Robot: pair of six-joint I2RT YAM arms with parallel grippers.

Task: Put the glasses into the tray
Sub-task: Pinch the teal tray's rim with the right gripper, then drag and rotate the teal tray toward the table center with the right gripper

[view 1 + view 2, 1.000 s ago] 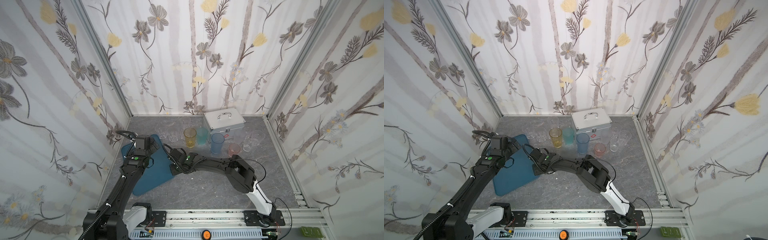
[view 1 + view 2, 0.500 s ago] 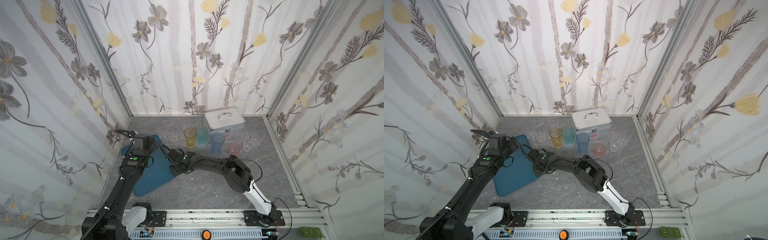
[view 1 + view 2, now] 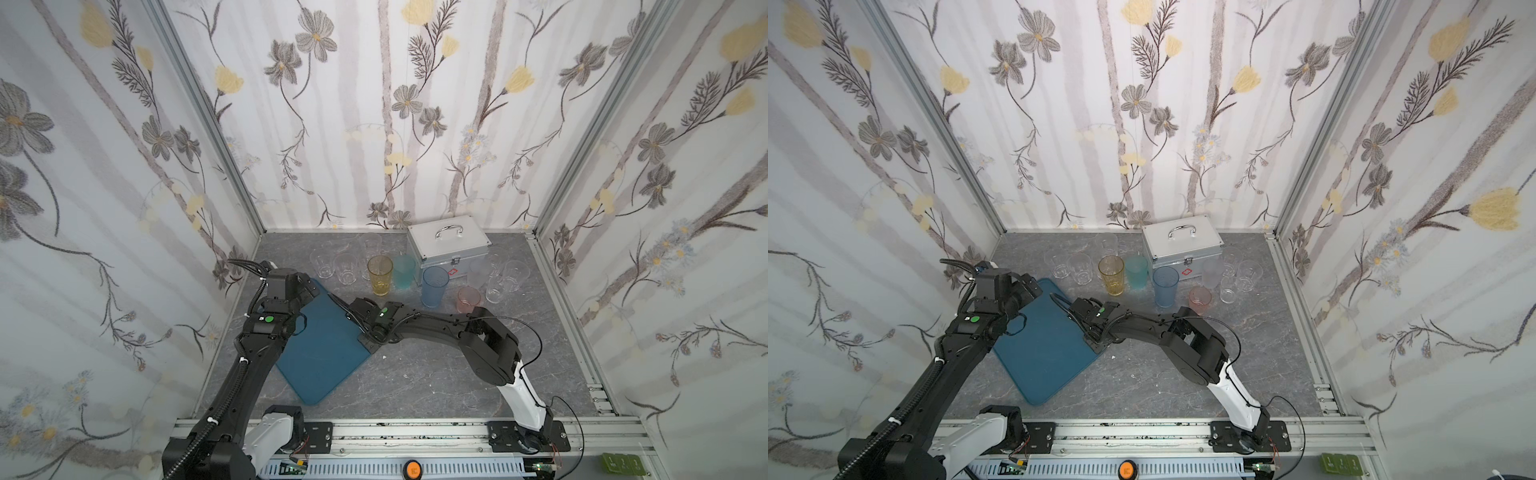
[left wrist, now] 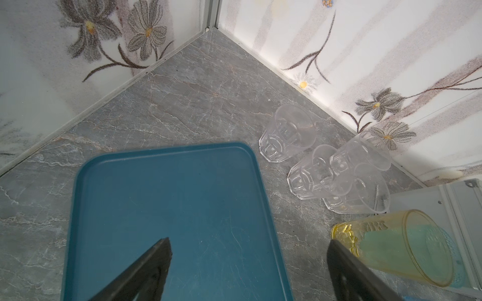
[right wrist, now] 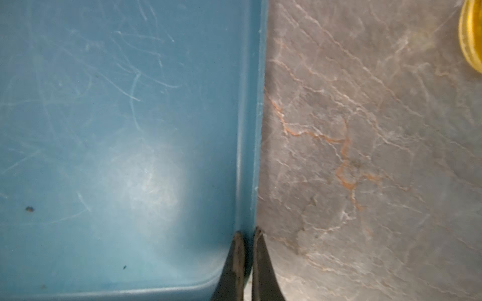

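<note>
Left of a top view: left gripper [image 3: 309,287], spread wide, empty, over upper end of tray [image 3: 320,357]. Centre: right gripper [image 5: 247,232], nipped onto tray's right rim per wrist view; wider a second back. Tray flat on table, bare, shifted and turned a little. Upper right: glasses [image 3: 435,286], all on table. Step, likely: repositioning tray. Next: calls for steady drag, clear of glasses.

Silver metal case [image 3: 457,247] w/ handle [image 3: 449,230] sits near back of grey marble-look tabletop [image 3: 415,374], floral walls [image 3: 374,104] round it.
</note>
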